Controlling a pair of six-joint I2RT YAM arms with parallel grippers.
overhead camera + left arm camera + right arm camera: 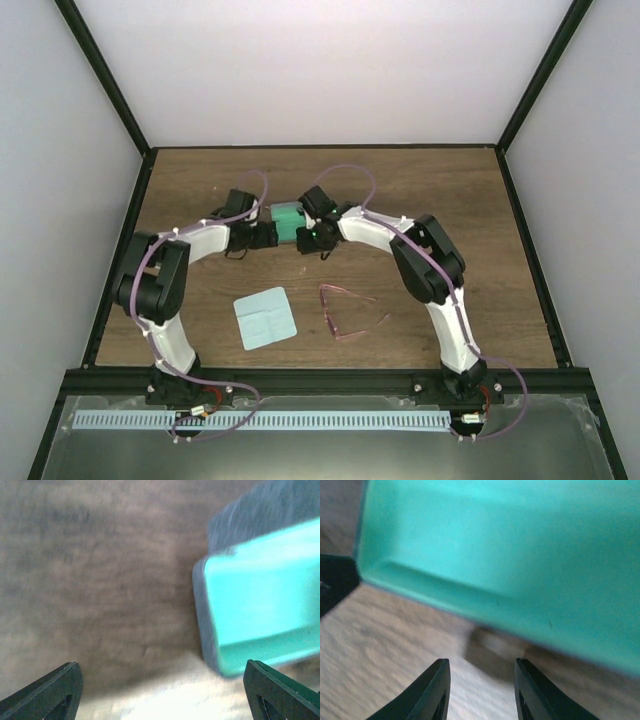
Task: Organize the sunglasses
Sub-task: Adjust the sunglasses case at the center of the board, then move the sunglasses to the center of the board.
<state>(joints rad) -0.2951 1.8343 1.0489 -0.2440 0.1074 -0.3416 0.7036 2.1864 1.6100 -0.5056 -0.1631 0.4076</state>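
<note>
The sunglasses (pixel 345 312), thin pink-red frame with arms unfolded, lie on the table in the near middle, away from both grippers. Farther back an open grey-blue case (pixel 289 220) with a green interior sits between the two grippers. My left gripper (pixel 265 236) (pixel 162 692) stands wide open at the case's (pixel 260 610) left end, with bare wood between its fingers. My right gripper (pixel 308 238) (pixel 482 690) is partly open just below the case's (pixel 520 555) green lining, holding nothing. Neither wrist view shows the sunglasses.
A pale blue square cloth (pixel 265 318) lies flat left of the sunglasses. The wooden table (pixel 440 190) is ringed by a black frame and pale walls. The left gripper's black body (pixel 335 580) shows at the left edge of the right wrist view.
</note>
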